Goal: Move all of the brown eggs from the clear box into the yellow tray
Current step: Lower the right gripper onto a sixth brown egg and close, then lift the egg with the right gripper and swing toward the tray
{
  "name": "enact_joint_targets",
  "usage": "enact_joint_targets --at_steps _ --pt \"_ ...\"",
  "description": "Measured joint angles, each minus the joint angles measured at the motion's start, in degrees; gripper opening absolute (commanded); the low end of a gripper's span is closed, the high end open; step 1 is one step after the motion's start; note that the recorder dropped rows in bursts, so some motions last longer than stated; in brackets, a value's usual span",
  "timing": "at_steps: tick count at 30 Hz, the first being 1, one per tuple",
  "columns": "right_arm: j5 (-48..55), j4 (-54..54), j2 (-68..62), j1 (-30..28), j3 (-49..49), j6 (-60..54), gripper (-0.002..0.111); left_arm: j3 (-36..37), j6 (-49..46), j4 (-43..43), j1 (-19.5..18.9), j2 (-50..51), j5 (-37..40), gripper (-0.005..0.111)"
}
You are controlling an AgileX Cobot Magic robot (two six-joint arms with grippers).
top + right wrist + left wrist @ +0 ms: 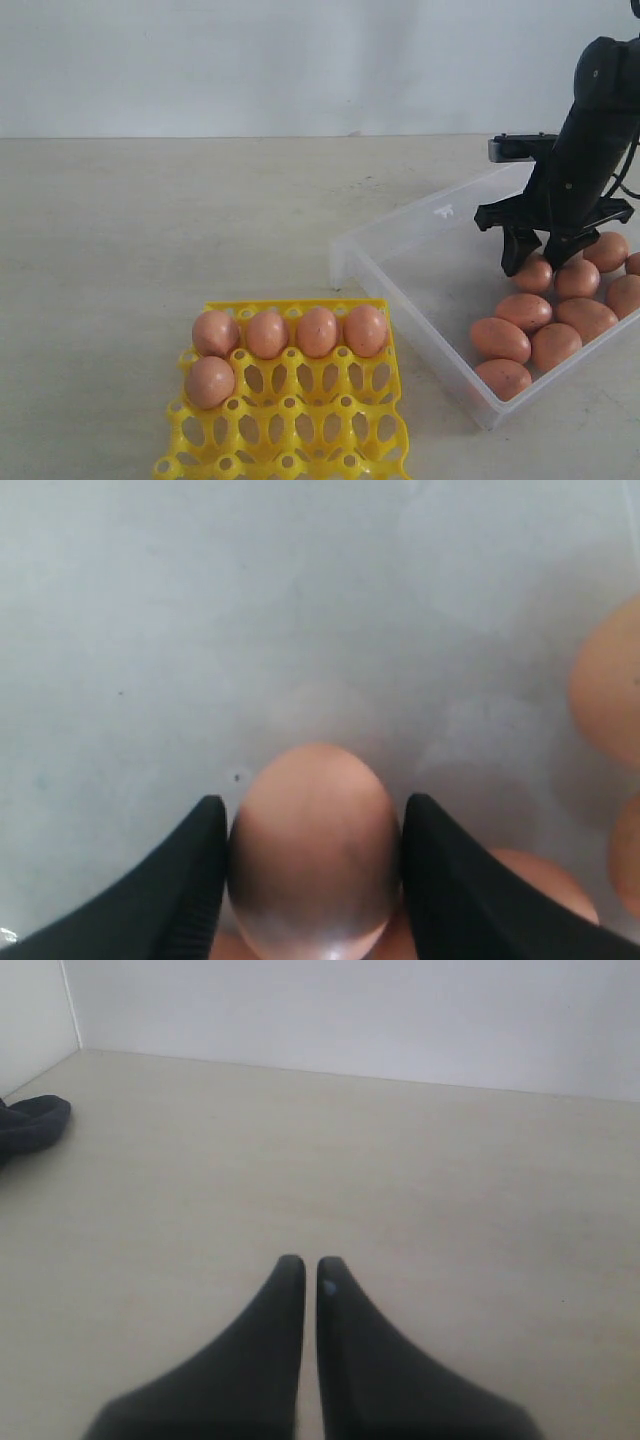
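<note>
1. Currently, exterior: right gripper (535,266) is down inside the clear box (400,250), fingers straddling one brown egg (533,277). The other brown eggs (527,312) lie loose just beside it. Well apart from that gripper, outside the box, sits the yellow tray (300,420) with five eggs (316,332) seated.
2. Left wrist: left gripper (311,1265) pressed together, nothing between its fingers, bare table (400,1160) beneath.
3. Right wrist: right gripper (315,800) pinching the brown egg (312,860), both fingers touching its sides.

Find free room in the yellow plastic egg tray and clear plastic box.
Yellow tray: far row full; sockets beside the second-row brown egg and nearer rows free. Clear box: floor bare toward the tray, crowded around the right gripper.
</note>
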State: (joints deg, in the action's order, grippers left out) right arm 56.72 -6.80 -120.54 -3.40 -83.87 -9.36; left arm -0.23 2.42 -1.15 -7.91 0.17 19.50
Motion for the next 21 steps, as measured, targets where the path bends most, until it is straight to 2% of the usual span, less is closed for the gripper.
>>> enact_joint_targets --at_steps 8,15,17,21 --pt "-3.6 -1.6 1.7 0.0 0.2 -0.2 0.000 0.0 0.0 0.0 0.0 0.0 0.0 0.004" --pt "-9.8 -2.2 7.7 0.0 4.7 -0.3 0.000 0.0 0.0 0.0 0.0 0.0 0.0 0.004" --pt "-14.3 -3.2 10.4 0.0 8.5 -0.3 0.000 0.0 0.0 0.0 0.0 0.0 0.0 0.004" --pt "-33.6 -10.1 20.6 0.0 23.4 -2.2 0.000 0.0 0.0 0.0 0.0 0.0 0.0 0.004"
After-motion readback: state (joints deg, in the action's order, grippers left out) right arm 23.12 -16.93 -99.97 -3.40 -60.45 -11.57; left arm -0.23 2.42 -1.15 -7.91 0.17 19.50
